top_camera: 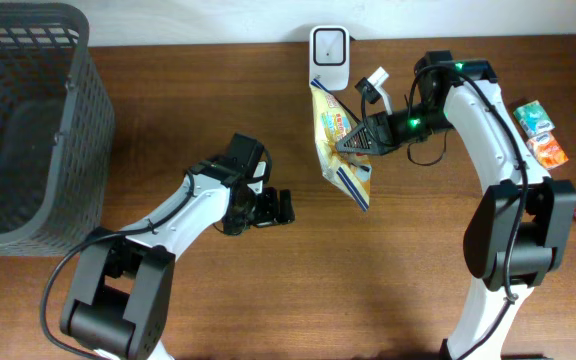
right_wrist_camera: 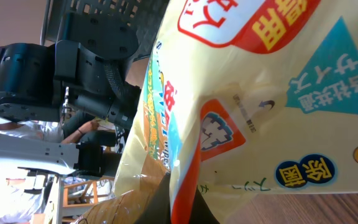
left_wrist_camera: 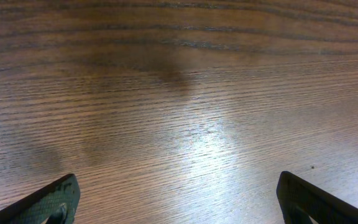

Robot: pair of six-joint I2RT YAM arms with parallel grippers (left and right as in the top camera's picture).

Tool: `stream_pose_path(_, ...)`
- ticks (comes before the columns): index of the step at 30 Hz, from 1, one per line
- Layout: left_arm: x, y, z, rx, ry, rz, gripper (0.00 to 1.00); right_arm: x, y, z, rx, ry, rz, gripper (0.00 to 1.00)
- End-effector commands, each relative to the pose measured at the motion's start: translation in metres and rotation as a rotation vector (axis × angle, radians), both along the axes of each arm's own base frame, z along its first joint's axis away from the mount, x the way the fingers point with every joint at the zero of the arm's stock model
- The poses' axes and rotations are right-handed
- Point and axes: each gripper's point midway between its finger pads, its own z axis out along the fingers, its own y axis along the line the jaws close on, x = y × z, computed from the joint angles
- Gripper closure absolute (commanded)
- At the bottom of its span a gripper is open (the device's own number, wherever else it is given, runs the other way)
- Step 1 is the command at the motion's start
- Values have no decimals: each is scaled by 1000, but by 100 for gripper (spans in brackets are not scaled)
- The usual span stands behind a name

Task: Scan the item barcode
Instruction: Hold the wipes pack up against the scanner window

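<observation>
Wooden table (top_camera: 218, 100): right gripper (top_camera: 350, 141) clamped on the packet (top_camera: 330, 120), held just before the scanner (top_camera: 328, 50); left gripper (top_camera: 280, 207) wide open, empty; best to turn the barcode face squarely to the scanner.

Glossy, crinkled plastic wet wipes packet (top_camera: 340, 145) above a wood-grain table (top_camera: 418, 260) with soft sheen; dark plastic mesh basket (top_camera: 23, 120).
</observation>
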Motion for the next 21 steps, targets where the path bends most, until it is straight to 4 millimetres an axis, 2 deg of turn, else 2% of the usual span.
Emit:
stream_pose_path(1, -3, 3, -5, 19, 9, -2, 1, 4, 4, 14, 56, -34, 2, 96)
stream_pose_path(11, -3, 3, -5, 19, 9, -2, 1, 3, 4, 14, 56, -27, 0, 96)
stream_pose_path(15, -3, 3, -5, 19, 8, -2, 1, 16, 4, 8, 8, 66, -81, 96)
stream_pose_path(18, -3, 3, -5, 19, 8, -2, 1, 41, -7, -24, -220, 144, -244, 96)
stream_pose_path(21, -3, 3, -5, 19, 8, -2, 1, 63, -25, -47, -478, 113, -399, 96)
